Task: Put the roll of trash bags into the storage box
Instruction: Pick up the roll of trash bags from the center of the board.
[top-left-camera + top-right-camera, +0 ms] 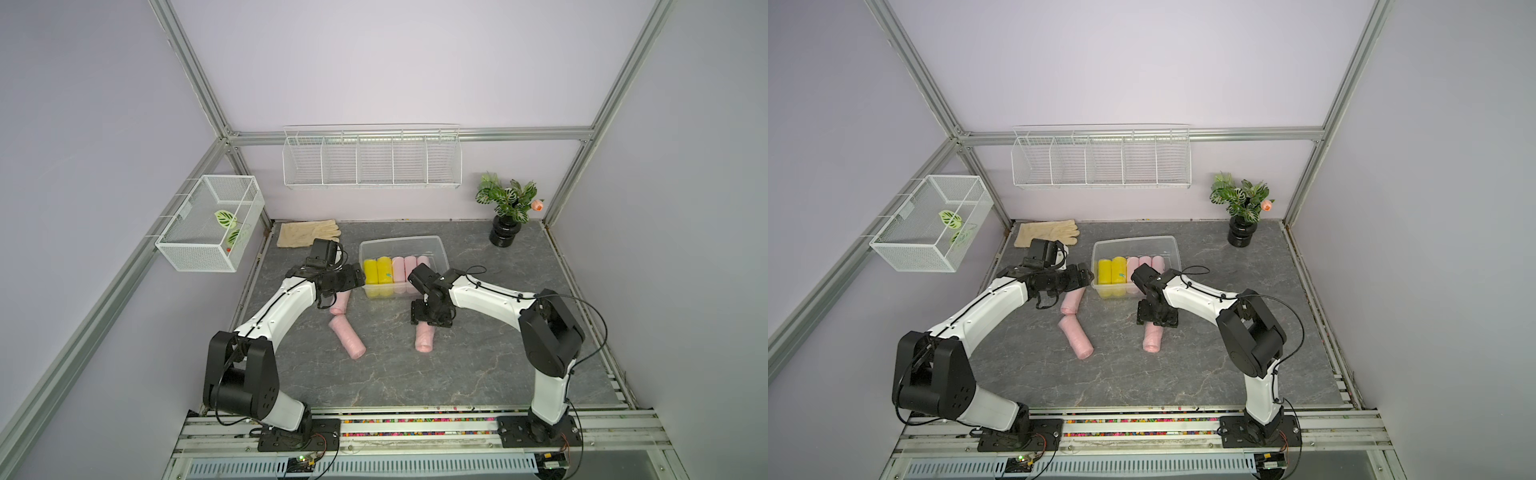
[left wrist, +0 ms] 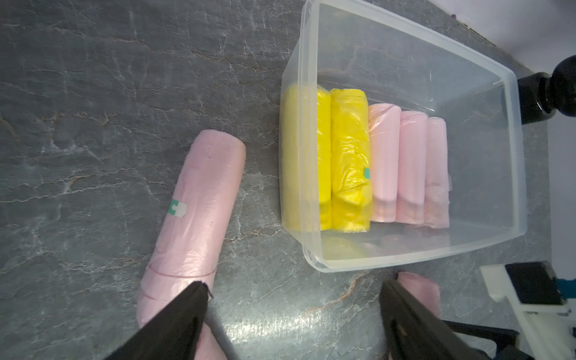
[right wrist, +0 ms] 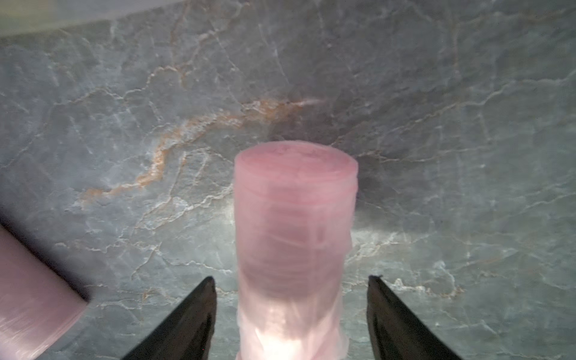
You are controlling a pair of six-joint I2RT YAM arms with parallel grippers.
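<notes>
Pink roll [image 3: 294,218], flat on counter [image 3: 124,124], long axis in line with right end effector [image 3: 291,279], jaws released astride it, untouching; left end effector [image 2: 293,285] released, empty, farther.

The left arm [image 1: 282,305] and the right arm [image 1: 484,293] are clad in glossy white shells, joined by bulky black joint housings. Thin black cables are looped along them. The left gripper [image 2: 293,282] is fitted with black tapered fingers [image 2: 174,324].

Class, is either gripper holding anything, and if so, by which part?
Nothing is held. The right gripper is open, its jaws flanking a pink roll with gaps on both sides. The left gripper is open over the table.
</notes>
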